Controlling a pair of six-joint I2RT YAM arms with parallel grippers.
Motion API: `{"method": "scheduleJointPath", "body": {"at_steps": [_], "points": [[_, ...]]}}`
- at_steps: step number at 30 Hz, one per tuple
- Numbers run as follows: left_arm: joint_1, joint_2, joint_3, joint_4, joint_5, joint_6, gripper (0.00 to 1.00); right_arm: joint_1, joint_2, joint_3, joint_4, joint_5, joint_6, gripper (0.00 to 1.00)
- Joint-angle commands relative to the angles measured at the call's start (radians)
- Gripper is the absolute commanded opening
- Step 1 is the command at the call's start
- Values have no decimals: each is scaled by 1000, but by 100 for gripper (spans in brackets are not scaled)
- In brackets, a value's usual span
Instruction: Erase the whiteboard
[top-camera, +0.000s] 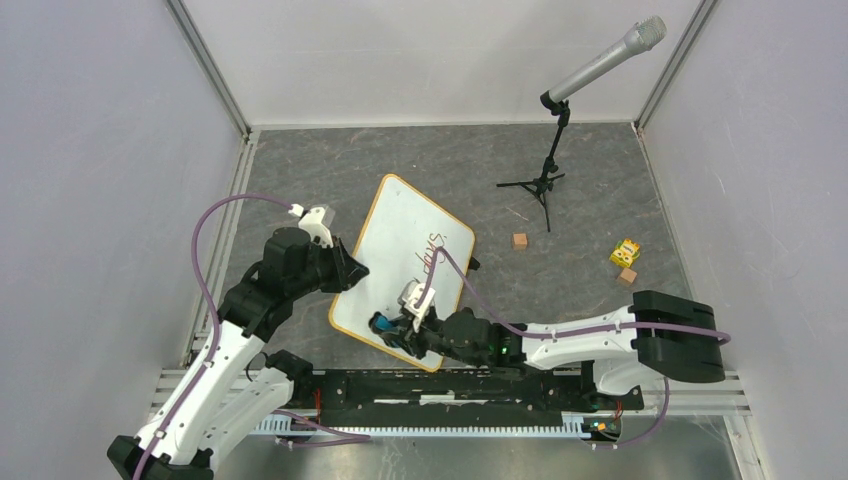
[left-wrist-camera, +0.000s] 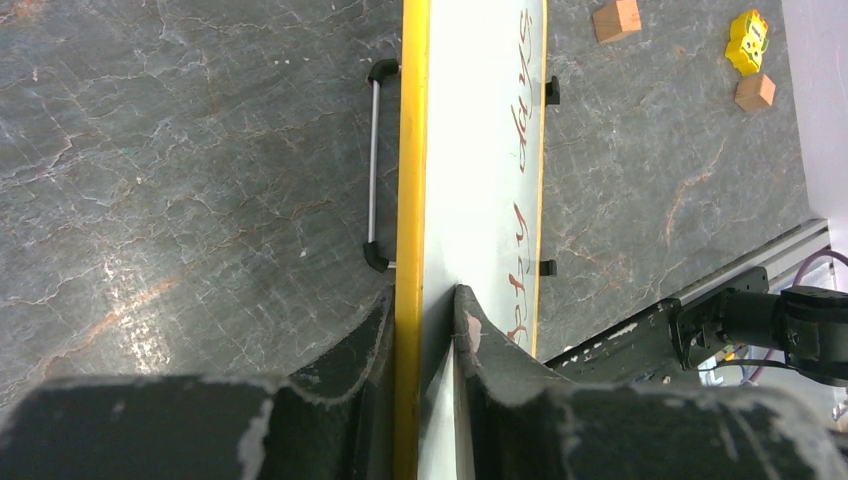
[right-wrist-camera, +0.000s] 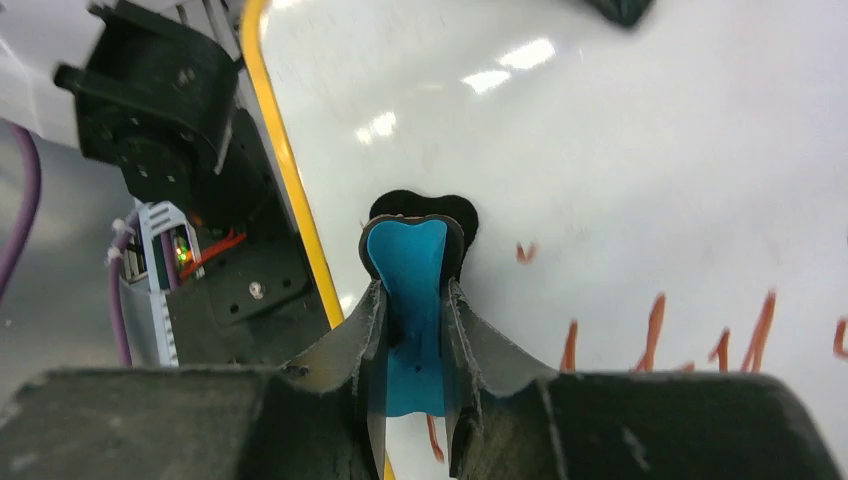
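Grey marbled tabletop (top-camera: 420, 160), walled in white, is filling my overhead view. The whiteboard (top-camera: 405, 235), white with a thin yellow-orange frame, is lying between my two grippers and reaching away from both hands toward the far wall. Well beyond and to the right of my right hand, a microphone stand (top-camera: 545, 185) is standing on the table.

My left gripper (left-wrist-camera: 425, 310) is pinching the board's left edge. Its fingers are gripping the frame from both sides, one on the white face and one on the back. From that wrist the board is showing almost edge-on, running straight ahead of the fingers.

My right gripper (right-wrist-camera: 412, 300) is working at the board's near corner, its fingers clamping tight on a blue eraser (right-wrist-camera: 408, 250). The eraser's black pad is sticking out past the fingertips and appears to be touching the white surface, just beside the frame.

A metal handle (left-wrist-camera: 374, 165) is showing on the board's back, ahead of my left hand. Red-brown handwriting (right-wrist-camera: 655, 325) is sitting just right of the eraser. Far right of my right hand, a wooden block (top-camera: 520, 240), a yellow toy (top-camera: 626, 252) and a second block (top-camera: 627, 276) are resting.
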Motion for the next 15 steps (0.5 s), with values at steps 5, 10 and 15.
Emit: {"method": "scheduleJointPath", "body": {"at_steps": [5,10,15], "points": [[-30,22,5,-31,-6,-28,2,-4,-25,-128,-276,123,43,0],[-31,19,4,-32,-8,-29,2,-14,12,70,-255,106,-45,1],[-35,19,5,-32,-7,-28,2,-18,109,254,-218,41,-103,1]]}}
